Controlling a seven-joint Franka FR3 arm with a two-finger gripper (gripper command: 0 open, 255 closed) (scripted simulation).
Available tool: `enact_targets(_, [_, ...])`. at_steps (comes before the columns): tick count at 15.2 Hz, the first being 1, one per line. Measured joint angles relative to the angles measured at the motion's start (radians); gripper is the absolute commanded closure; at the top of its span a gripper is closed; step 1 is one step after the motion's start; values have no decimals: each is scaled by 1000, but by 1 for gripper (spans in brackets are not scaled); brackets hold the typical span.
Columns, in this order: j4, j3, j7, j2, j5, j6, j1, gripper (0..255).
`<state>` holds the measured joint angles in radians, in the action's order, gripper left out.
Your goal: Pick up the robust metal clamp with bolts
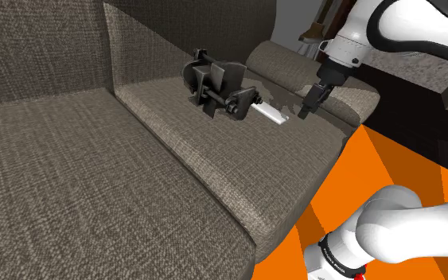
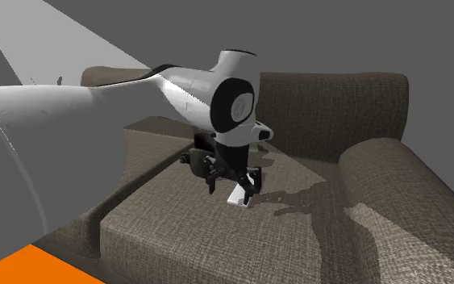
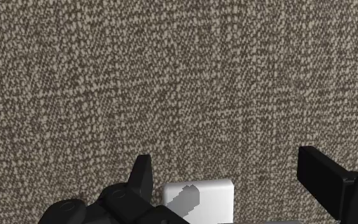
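Approach step in hand: the gripper (image 1: 304,110), fingers spread and empty, hovers at 3 o'clock of the dark clamp (image 1: 216,86) lying on the sofa seat (image 1: 214,171); the next move calls for descent and closure astride its white end-piece (image 3: 199,198).

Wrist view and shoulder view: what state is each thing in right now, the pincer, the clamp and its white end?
pincer: open, fingers apart, low over the seat cushion.
dark clamp: lying on the seat cushion, not held.
white end of the clamp: between the fingers, not clasped.
seat cushion: bearing the clamp.
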<state>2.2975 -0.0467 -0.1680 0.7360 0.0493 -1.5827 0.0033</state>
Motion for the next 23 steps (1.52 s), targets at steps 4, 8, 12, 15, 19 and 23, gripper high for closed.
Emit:
enact_targets(4, [-58, 38, 48, -52, 24, 4, 12, 0])
enact_targets(8, [-173, 99, 133, -153, 56, 13, 29, 0])
enact_targets(12, [-317, 156, 219, -269, 73, 35, 41, 0])
enact_targets(15, [-442, 201, 291, -366, 78, 60, 51, 0])
enact_targets(19, [-628, 254, 382, -508, 66, 98, 64, 0])
enact_targets(23, [-852, 308, 482, -669, 33, 159, 88, 0])
